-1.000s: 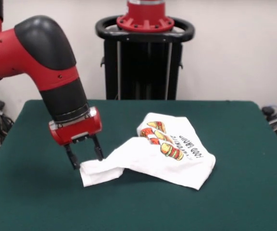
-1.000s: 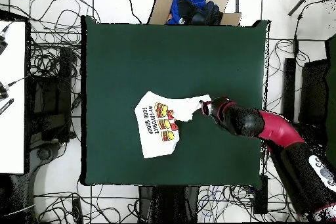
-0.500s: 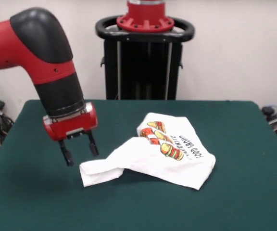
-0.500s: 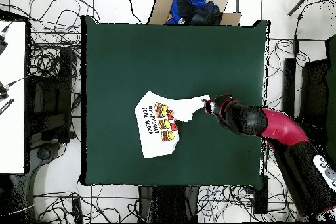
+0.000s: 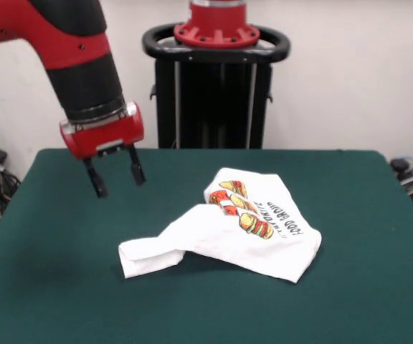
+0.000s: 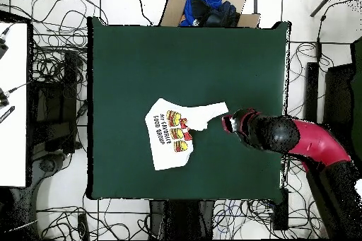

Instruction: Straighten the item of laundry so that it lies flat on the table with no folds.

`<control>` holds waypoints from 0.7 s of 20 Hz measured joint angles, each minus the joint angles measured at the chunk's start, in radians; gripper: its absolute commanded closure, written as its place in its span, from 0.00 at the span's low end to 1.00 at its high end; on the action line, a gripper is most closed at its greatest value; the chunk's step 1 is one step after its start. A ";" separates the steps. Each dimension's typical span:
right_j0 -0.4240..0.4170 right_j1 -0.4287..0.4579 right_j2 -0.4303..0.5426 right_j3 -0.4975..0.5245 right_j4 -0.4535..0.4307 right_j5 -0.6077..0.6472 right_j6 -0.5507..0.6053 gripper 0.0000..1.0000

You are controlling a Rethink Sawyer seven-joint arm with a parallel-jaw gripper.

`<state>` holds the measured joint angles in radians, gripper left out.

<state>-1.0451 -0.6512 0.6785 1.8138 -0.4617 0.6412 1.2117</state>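
— How does the hand (image 5: 115, 176) stand?

— Its two black fingers (image 5: 96, 180) are spread apart and grip nothing. It hangs in the air above the worktop (image 5: 63, 287), clear of the cloth.

— And the item of laundry (image 5: 224, 231)?

— On the green worktop near its middle, at about four o'clock from the hand in the front view. It is crumpled: one corner runs out toward the hand in a folded tongue, and the printed part lies on the side away from it.
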 measured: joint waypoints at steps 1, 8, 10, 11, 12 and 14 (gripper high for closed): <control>0.003 -0.007 0.000 0.007 0.003 0.000 0.000 0.00; 0.053 -0.033 0.000 0.075 0.013 0.000 0.000 0.00; 0.074 -0.033 0.000 0.099 0.015 0.000 0.000 0.00; 0.086 -0.033 0.000 0.111 0.017 0.000 0.000 0.00; 0.092 -0.033 -0.001 0.119 0.018 -0.001 0.000 0.00; 0.105 -0.034 -0.002 0.133 0.020 -0.004 0.000 0.00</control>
<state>-0.9399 -0.6849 0.6762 1.9466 -0.4413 0.6368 1.2117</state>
